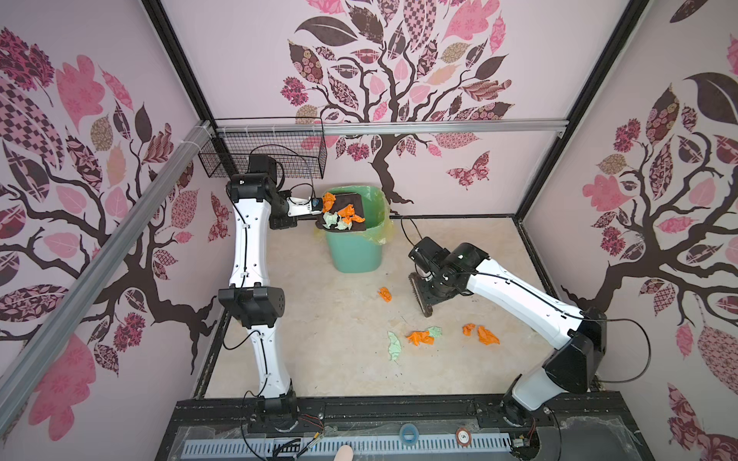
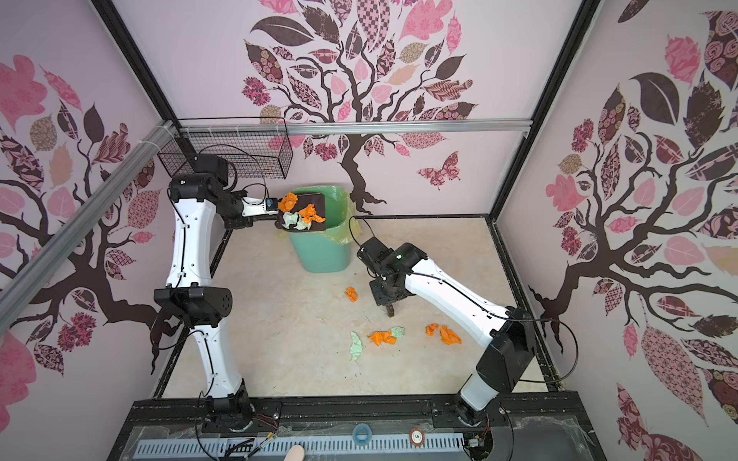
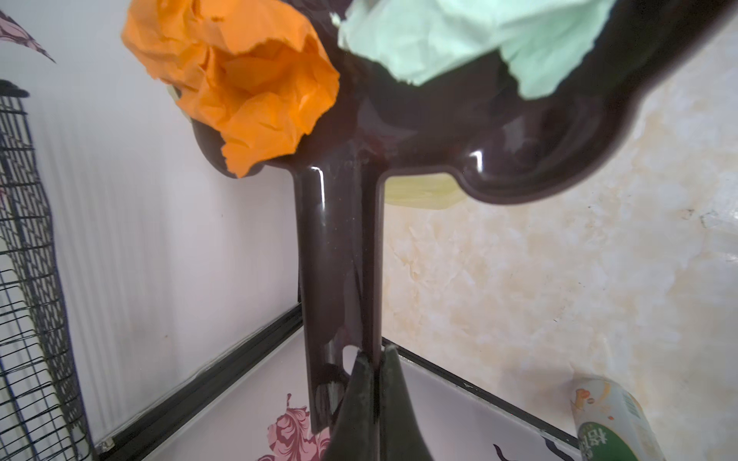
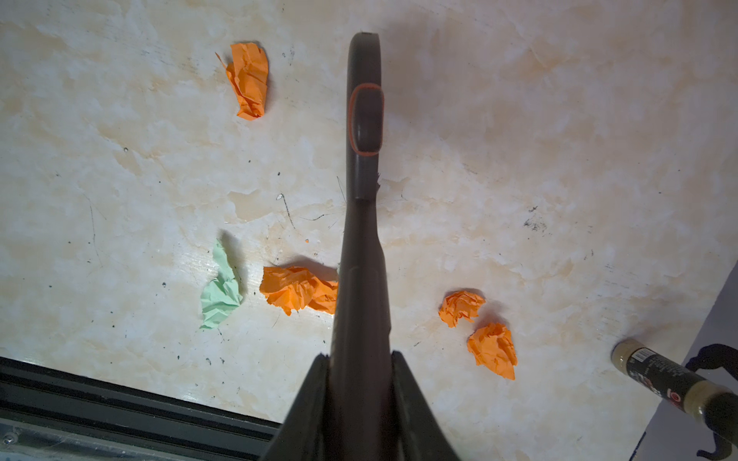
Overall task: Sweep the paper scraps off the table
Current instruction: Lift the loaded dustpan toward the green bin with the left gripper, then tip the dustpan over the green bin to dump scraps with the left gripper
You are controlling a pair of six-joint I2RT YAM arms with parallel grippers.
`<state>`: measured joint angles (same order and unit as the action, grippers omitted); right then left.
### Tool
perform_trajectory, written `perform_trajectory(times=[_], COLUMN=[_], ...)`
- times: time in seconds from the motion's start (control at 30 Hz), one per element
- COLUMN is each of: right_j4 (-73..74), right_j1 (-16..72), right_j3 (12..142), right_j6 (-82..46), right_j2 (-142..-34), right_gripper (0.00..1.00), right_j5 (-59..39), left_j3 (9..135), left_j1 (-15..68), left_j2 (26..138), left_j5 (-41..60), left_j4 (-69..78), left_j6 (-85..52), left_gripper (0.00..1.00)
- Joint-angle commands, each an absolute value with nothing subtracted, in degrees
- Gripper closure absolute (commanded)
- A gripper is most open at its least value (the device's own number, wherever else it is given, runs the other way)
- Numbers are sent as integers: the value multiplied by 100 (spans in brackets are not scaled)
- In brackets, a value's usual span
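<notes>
The left tool (image 3: 375, 353) is clenching the thin end of the dark dustpan's (image 1: 348, 198) handle and is holding the pan over the left part of the green bin's (image 1: 353, 255) mouth. About 6 paper scraps (image 1: 350, 213), orange and mint, are sitting in the pan, and none is visibly dropping into the bin. In the left wrist view, 1 orange wad (image 3: 239, 80) is hanging over the pan's back rim near the handle. This load is looking gathered but not yet tipped out.

On the tabletop (image 1: 319, 339), 6 scraps are lying loose. Going rightward in a top view:

- A lone orange scrap (image 1: 385, 294) is lying nearest the bin, apart from the rest.
- A mint strip (image 1: 394, 346) is lying nearer the front.
- Just beside it, an orange clump (image 1: 420, 337) is touching a mint wad (image 1: 435, 331).
- A small orange ball (image 1: 468, 329) and a larger orange ball (image 1: 488, 335) are sitting close together.

The right tool (image 4: 359, 354) is grasping the brush (image 4: 361, 239), jaws pressed against both its sides, and is holding it over the middle of these scraps. I cannot tell whether the brush is touching the tabletop.

Roughly half the job is appearing done. Emptying the pan, 1 more gathering pass and 1 more dump are remaining.
</notes>
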<state>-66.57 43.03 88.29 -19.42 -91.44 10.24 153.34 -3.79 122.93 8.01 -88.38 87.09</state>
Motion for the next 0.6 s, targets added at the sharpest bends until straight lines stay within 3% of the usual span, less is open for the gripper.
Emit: perform_trajectory(times=[0.0, 0.57], right_j4=[-6631, -6522], right_j1=[4285, 4280], right_j3=[8714, 8511], right_j6=[-1921, -1905], right_j2=[-9134, -9264], right_gripper=[100, 100], right_j5=[818, 642], left_j3=[15609, 15150], left_j1=[-345, 263], left_j2=[12361, 12428], left_j5=[703, -337], left_j4=[-8580, -5988], left_j6=[8819, 9465], left_gripper=[100, 100])
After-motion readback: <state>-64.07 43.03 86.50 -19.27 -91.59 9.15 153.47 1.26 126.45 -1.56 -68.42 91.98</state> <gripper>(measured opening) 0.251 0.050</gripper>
